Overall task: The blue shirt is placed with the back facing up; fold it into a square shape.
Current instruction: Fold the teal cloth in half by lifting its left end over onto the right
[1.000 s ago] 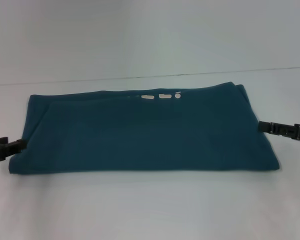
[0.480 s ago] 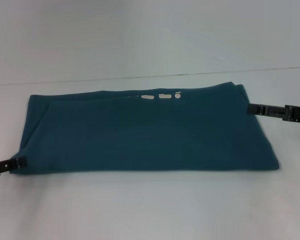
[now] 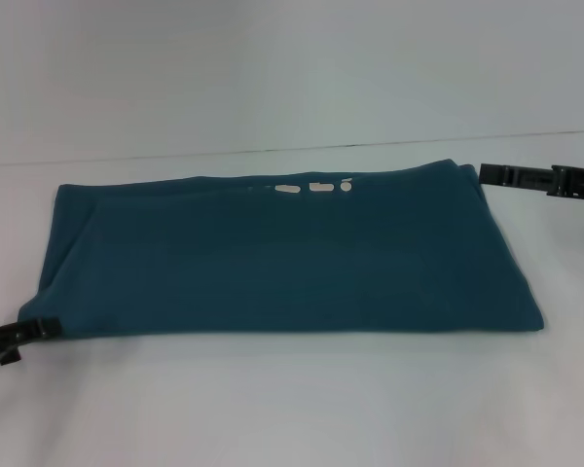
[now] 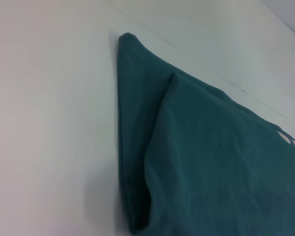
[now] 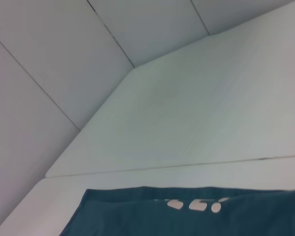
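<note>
Right claw (image 3: 483, 174) rose to blue shirt's (image 3: 282, 258) far corner (grip unclear); left claw (image 3: 49, 325) lower

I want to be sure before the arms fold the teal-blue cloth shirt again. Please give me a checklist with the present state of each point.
1. Teal-blue cloth shirt lies flat on the white table: ok.
2. Shirt is already folded to a wide band, not a square: not ok.
3. Left gripper is at the shirt's near left corner: ok.
4. Right gripper is at the far right corner: ok.
5. Either gripper pinches cloth: cannot tell.
6. White letters peek out at the far edge: ok.
</note>
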{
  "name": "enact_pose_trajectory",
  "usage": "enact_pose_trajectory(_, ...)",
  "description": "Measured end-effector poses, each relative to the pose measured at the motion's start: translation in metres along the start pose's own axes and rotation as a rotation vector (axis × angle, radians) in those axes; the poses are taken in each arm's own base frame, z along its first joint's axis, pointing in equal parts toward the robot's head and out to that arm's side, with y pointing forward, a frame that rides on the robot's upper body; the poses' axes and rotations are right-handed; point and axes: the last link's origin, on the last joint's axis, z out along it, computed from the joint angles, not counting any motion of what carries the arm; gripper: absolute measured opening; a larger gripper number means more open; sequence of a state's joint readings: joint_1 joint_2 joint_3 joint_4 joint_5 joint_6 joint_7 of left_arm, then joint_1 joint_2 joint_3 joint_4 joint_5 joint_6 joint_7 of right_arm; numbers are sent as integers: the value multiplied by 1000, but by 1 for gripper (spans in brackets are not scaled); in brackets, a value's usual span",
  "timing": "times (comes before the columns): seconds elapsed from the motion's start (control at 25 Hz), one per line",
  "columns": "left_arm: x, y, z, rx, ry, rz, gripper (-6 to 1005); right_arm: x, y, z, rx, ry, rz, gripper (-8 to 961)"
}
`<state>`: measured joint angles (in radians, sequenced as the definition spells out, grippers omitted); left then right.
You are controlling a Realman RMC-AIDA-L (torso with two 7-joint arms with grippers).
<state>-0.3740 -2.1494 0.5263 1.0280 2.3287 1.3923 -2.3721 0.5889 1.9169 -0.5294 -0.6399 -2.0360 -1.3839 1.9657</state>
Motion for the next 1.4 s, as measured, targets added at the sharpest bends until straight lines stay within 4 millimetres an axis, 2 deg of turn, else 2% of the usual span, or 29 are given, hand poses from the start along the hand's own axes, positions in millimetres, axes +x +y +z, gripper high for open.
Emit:
enact_pose_trajectory(0.36,12,0,18,3,-7,-62,886,-8,3,4,0,-4,-23,914)
enact_pose_trajectory(0.84,13,-6,19,65,-48,-84,885,-14,2,1,10,-19,-34,914)
enact_pose_trajectory(1.4,20,-2,24,70,-54,-69,884,-19,3,-2,14,-33,-32,915)
